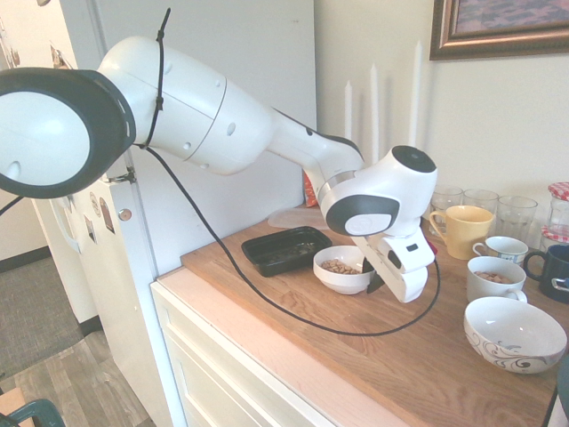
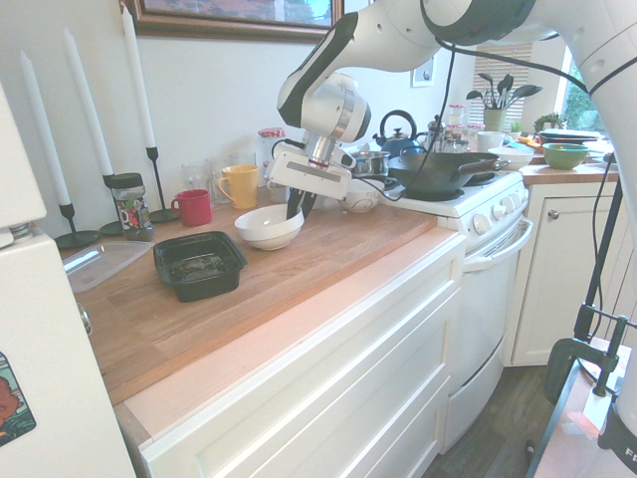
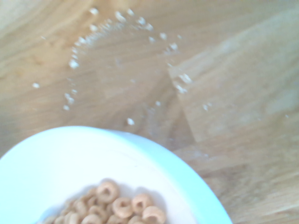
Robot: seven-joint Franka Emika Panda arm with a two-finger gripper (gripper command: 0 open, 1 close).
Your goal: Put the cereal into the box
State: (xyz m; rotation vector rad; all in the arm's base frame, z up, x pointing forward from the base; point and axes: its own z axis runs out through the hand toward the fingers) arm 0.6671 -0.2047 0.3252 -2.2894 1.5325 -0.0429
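Observation:
The cereal [image 1: 339, 266] is a small heap of tan rings lying in a white bowl [image 1: 342, 281] on the wooden counter; the wrist view shows the cereal [image 3: 112, 207] and the bowl's inner wall [image 3: 70, 158] from close by. My gripper [image 1: 374, 283] points down at the bowl's right rim, shut on that rim. From the other side the gripper [image 2: 296, 210] meets the bowl [image 2: 267, 235] at its far right edge. The box [image 1: 276, 267], a shallow black tray, sits just left of the bowl; in the second exterior view the box [image 2: 204, 290] is left of it too.
Right of the bowl stand a yellow mug [image 1: 464, 229], white cups [image 1: 495, 278], glasses and a patterned bowl [image 1: 514, 334]. A clear flat container [image 2: 100, 264], a red mug [image 2: 193, 207] and candlesticks line the wall. The stove with a wok [image 2: 448, 169] adjoins the counter.

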